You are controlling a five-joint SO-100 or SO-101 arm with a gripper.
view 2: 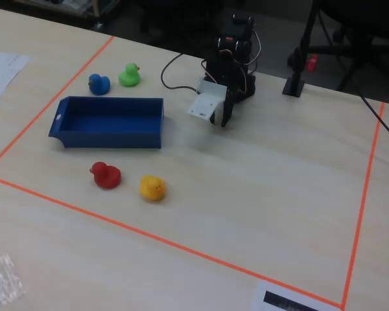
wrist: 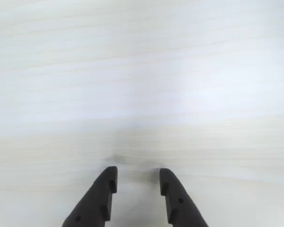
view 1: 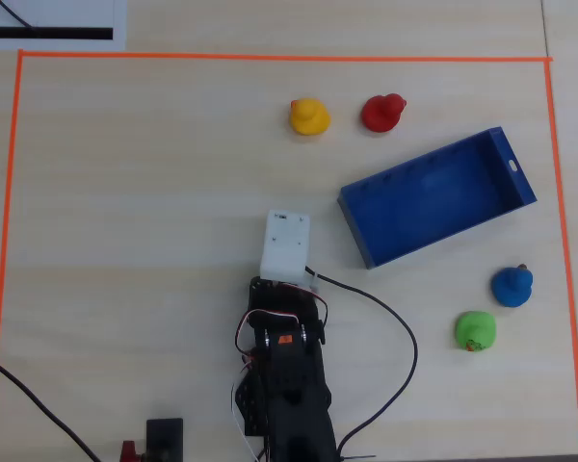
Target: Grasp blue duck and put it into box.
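The blue duck [view 1: 512,286] stands on the table at the right of the overhead view, just below the box's right end and next to a green duck [view 1: 475,330]. It also shows in the fixed view [view 2: 98,83]. The box [view 1: 435,195] is a shallow dark-blue tray, empty, lying at an angle; it also shows in the fixed view [view 2: 108,122]. My gripper [wrist: 138,175] is open and empty over bare wood, its two black fingers apart. It hangs near the arm's base [view 2: 223,118], left of the box and far from the blue duck. In the overhead view a white housing [view 1: 285,247] hides it.
A yellow duck [view 1: 308,116] and a red duck [view 1: 382,113] stand above the box in the overhead view. Orange tape [view 1: 270,57] frames the work area. A black cable [view 1: 405,337] loops right of the arm [view 1: 284,375]. A small black stand [view 1: 164,438] sits at the bottom left.
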